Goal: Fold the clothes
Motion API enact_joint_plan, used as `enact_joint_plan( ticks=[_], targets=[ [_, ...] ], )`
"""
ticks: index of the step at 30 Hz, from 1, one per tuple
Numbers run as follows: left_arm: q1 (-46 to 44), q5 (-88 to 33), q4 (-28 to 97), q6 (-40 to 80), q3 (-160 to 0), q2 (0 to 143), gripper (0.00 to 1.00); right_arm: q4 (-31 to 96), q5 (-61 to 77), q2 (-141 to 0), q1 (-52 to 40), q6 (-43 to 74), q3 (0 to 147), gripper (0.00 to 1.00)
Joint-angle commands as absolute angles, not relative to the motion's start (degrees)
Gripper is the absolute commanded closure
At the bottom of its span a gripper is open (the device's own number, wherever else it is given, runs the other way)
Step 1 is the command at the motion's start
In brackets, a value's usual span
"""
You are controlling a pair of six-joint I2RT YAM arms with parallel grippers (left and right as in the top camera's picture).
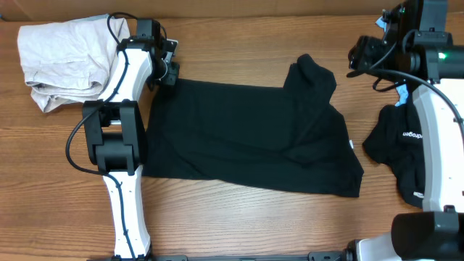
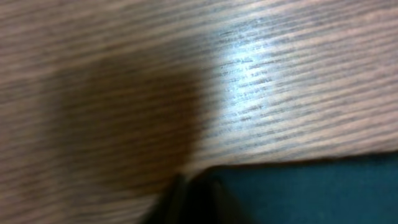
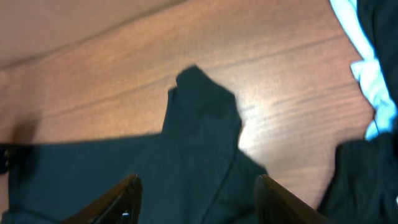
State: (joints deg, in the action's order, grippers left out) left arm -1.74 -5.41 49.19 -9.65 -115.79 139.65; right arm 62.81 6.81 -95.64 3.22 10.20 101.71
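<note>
Closest to the robot's two bases, bare wood-grain worktop [image 1: 239,225] runs along the front edge. Beyond it, a plain black T-shirt [image 1: 246,138] lies spread mostly flat across the middle, its near hem slanting down toward the right.

To the right of it and apart from it, a second black T-shirt [image 1: 402,148] with white logo text sits crumpled in a heap, partly under the right arm. A light-blue piece [image 3: 367,74] shows at the far edge of that heap.

Farther back, the plain shirt's sleeve [image 1: 312,72] pokes up toward the rear of the worktop in a rumpled point. The right hand [image 3: 198,199] hangs above this part of the shirt with its fingers spread apart and nothing between them (its wrist camera looks down on the sleeve and the dark cloth below).

At the shirt's far-left corner, the left hand [image 1: 168,72] is down at the cloth with its fingers closed. In the left wrist view the dark fingertips [image 2: 183,199] meet the very corner of the fabric, but the frame is too blurred to tell whether any cloth is pinched between them.

Farthest back on the left, a pale beige garment [image 1: 61,61] lies loosely bunched near the rear corner, just beside the left arm and clear of the black shirt.
</note>
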Motion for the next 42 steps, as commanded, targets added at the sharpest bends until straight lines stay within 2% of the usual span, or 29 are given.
enact_joint_plan(
  ticks=[1, 6, 10, 13, 26, 29, 32, 34, 35, 38, 42],
  targets=[
    [-1.56, -2.79, 50.52, -7.79, -116.31, 141.64, 0.96, 59.27, 5.91, -99.53, 2.72, 9.56, 102.39, 0.41],
    [-1.41, 4.8, 55.94, -2.66, -119.7, 141.6, 0.96, 52.47, 4.32, -106.28, 2.61, 9.28, 102.39, 0.43],
    [-1.41, 7.92, 62.02, 0.71, -125.54, 141.6, 0.96, 46.41, 4.29, -113.16, 2.61, 8.91, 102.39, 0.37],
    [-1.41, 7.88, 64.31, 2.35, -129.16, 141.6, 0.96, 43.48, 4.8, -117.97, 2.61, 8.91, 102.39, 0.34],
    [-1.93, 7.64, 65.58, 3.46, -130.72, 141.62, 0.96, 36.12, 17.12, -130.43, 0.03, 8.91, 102.39, 0.36],
    [-1.91, 7.66, 65.67, 3.46, -130.72, 141.62, 0.96, 35.57, 17.26, -130.54, -0.84, 8.91, 102.39, 0.45],
    [-1.89, 7.73, 65.63, 3.44, -130.72, 141.62, 0.96, 34.7, 17.26, -130.52, -1.02, 8.93, 102.41, 0.64],
    [-1.89, 7.99, 65.36, 3.44, -130.72, 141.62, 0.96, 34.59, 17.26, -130.52, -0.75, 8.93, 103.0, 0.68],
    [-1.89, 8.29, 65.17, 3.44, -130.74, 141.62, 0.93, 34.94, 17.3, -130.52, -0.49, 8.93, 103.59, 0.73],
    [-1.89, 9.67, 65.32, 3.44, -131.22, 141.62, 0.96, 38.22, 17.3, -130.26, 0.21, 8.38, 106.59, 0.96],
    [-1.89, 9.63, 67.44, 3.49, -133.75, 141.62, 0.96, 45.58, 17.3, -129.19, 0.45, 4.45, 112.14, 0.96]
  ],
)
